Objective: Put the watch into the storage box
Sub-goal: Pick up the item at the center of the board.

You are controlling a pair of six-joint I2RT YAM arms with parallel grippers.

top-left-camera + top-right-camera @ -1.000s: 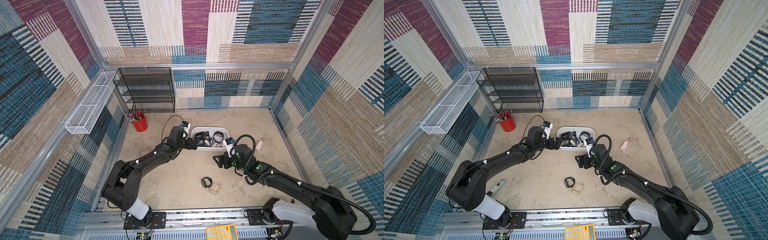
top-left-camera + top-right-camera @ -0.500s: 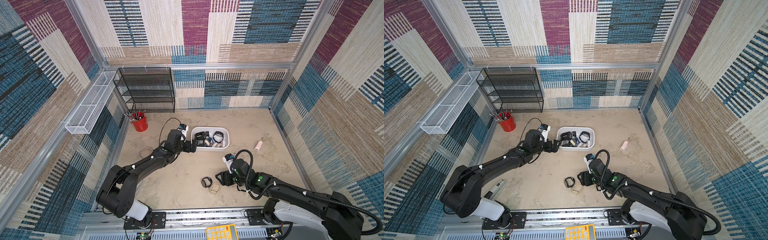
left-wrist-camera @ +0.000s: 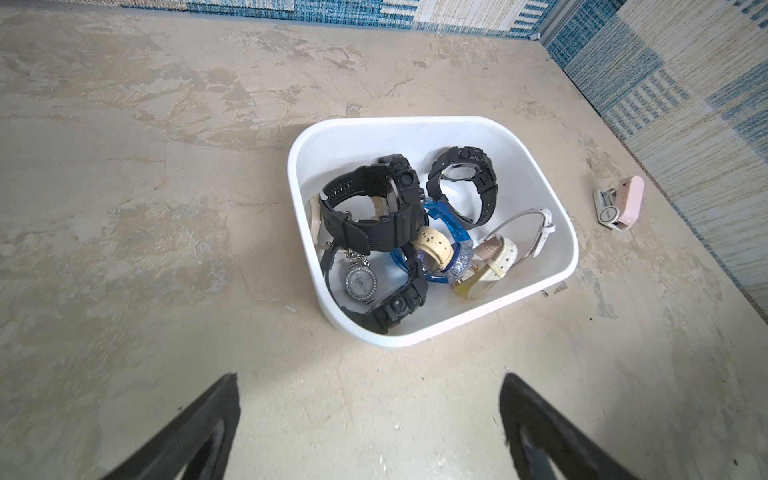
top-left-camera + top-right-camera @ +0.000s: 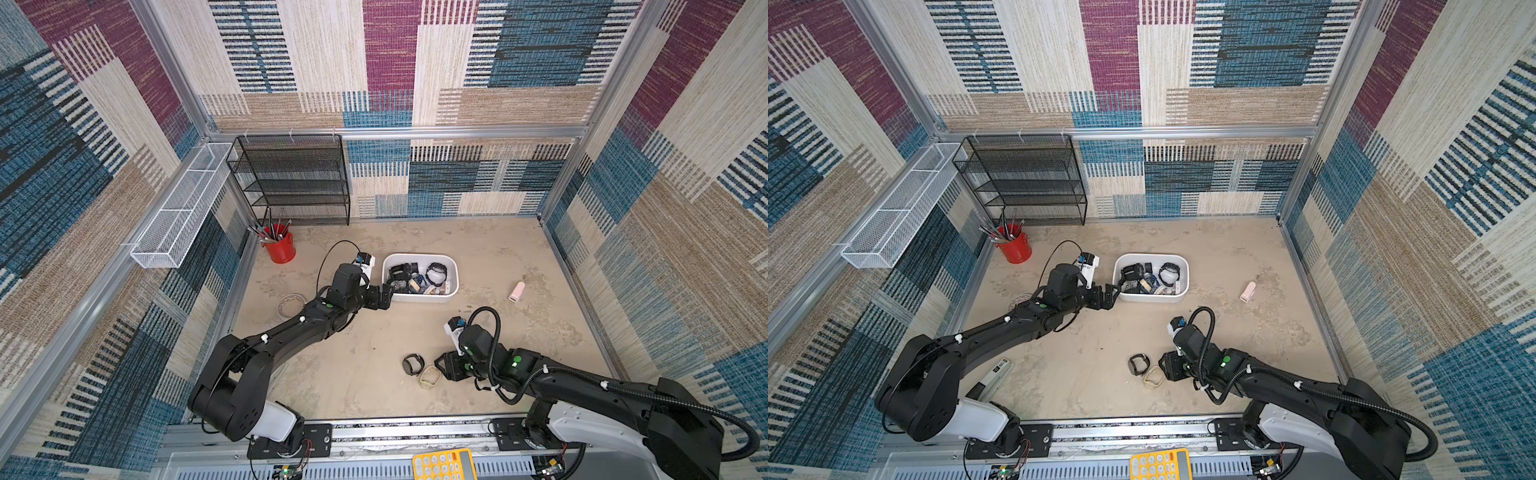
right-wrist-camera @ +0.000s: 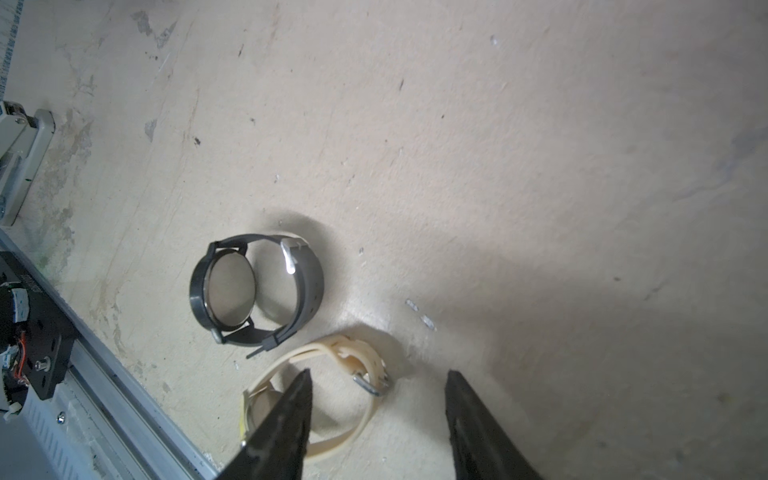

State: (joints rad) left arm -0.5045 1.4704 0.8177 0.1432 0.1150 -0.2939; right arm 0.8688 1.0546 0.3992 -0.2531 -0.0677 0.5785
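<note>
The left gripper's (image 3: 368,386) jaws stand wide apart with nothing between them, just off the left end of the storage box, a white smooth plastic tub with rounded corners and low walls (image 4: 419,297). It probably waits there to leave the box mouth clear for a drop from above. The box already holds a heap of watches, mostly black ones with a blue and a cream strap among them.

The watches not yet stored lie on the table well apart from the box, on its near side towards the robot's base. A dark grey watch with a round face (image 5: 230,286) rests on its edge, strap buckled into a loop. Just beside it lies a cream rubber-strapped watch with a metal buckle (image 5: 345,357).

The right gripper (image 5: 378,374) is low over the cream watch. Its jaws are partly apart and straddle the buckled part of the strap, one finger (image 5: 286,415) standing inside the loop. Taking one band of the loop seems the aim, since the strap is thin enough to pinch. The jaws do not yet look clamped.

A second ago the right gripper was close to the box's near side. It has since swung down to the two watches and narrowed its jaws. The left gripper has eased back slightly, still wide, and the box has not moved.
</note>
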